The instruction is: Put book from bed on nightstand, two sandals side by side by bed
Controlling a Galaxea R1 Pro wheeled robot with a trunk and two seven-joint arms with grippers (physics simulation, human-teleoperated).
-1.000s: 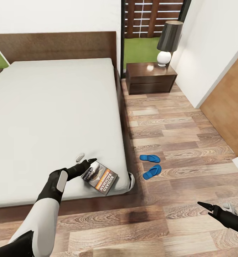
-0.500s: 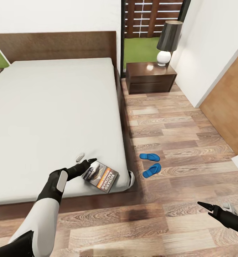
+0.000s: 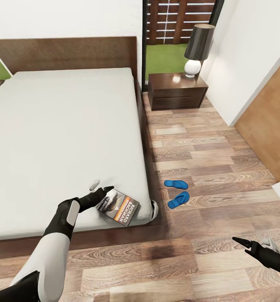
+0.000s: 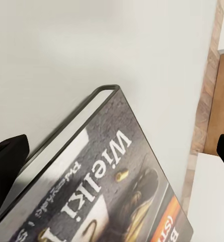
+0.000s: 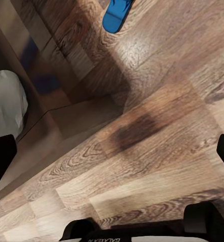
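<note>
Right pincer: the right pincer (image 3: pixel 254 243) hangs low over the wood floor (image 3: pixel 224 176), nearest the camera, well apart from the bed; its two dark fingers stand wide apart with bare planks between them in the right wrist view.
Left pincer: the left pincer (image 3: pixel 101 189) reaches over the near right corner of the bed (image 3: pixel 64 138), its fingers spread wide, both dark; one finger (image 3: pixel 107 188) sits at the book's far-left edge, but contact cannot be told.
Book: the book (image 3: pixel 117 208) lies flat on the white mattress at that same corner, cover up, an orange band and white lettering showing; in the left wrist view (image 4: pixel 112 191) its grey page edge and dark cover lie between the two finger tips.
Sandals: two blue sandals, one (image 3: pixel 178 200) nearer and one (image 3: pixel 175 183) just beyond it, lie on the floor near the bed's right side, close together and not parallel; one sandal (image 5: pixel 117 14) also shows at the edge of the right wrist view.
Nightstand: the dark brown nightstand (image 3: pixel 177 92) stands beyond the sandals, beside the headboard (image 3: pixel 64 52), against the window.
Lamp: a lamp (image 3: pixel 198 48) with a dark shade and a white round base stands on the nightstand's top.
</note>
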